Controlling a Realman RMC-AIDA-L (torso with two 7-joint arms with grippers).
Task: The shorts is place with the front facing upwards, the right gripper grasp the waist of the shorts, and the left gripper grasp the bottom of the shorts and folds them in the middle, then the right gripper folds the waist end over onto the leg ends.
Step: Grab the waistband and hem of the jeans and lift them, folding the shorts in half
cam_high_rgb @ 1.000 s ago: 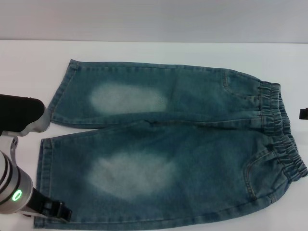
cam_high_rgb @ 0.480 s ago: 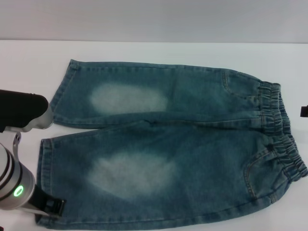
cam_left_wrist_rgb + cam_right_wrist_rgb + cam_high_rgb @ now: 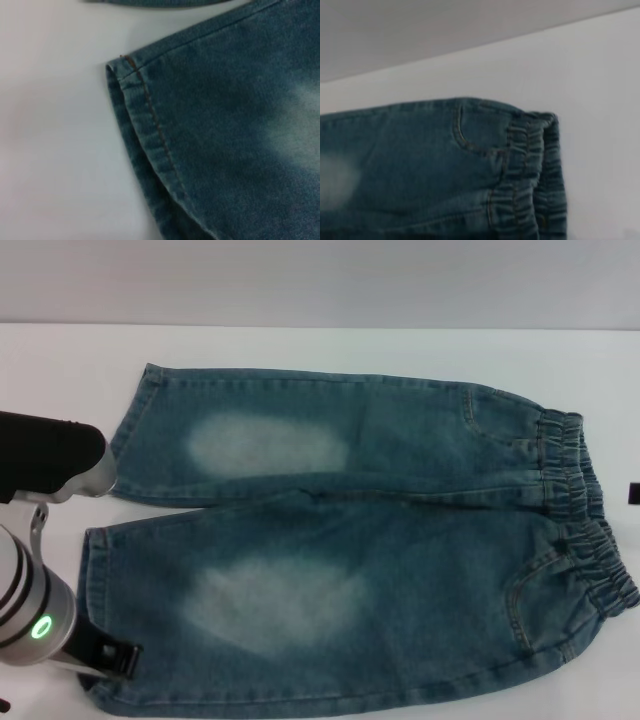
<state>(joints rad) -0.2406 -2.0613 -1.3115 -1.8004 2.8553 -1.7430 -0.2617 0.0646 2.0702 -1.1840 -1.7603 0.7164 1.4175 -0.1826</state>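
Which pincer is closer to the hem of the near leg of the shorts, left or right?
Left. The left pincer sits at the near leg's hem of the shorts. The right pincer is only a dark sliver at the picture's edge, beside the waistband.

Count on my screens: one pair of shorts (image 3: 370,555), one worktop (image 3: 60,370).

I count two legs on the shorts, each with one pale faded patch, so two patches; two stitched leg hems; one gathered waistband (image 3: 580,505); two curved pocket seams near it. One left claw (image 3: 112,660) shows at the near leg's hem; of the right arm I see one small dark piece at the edge.
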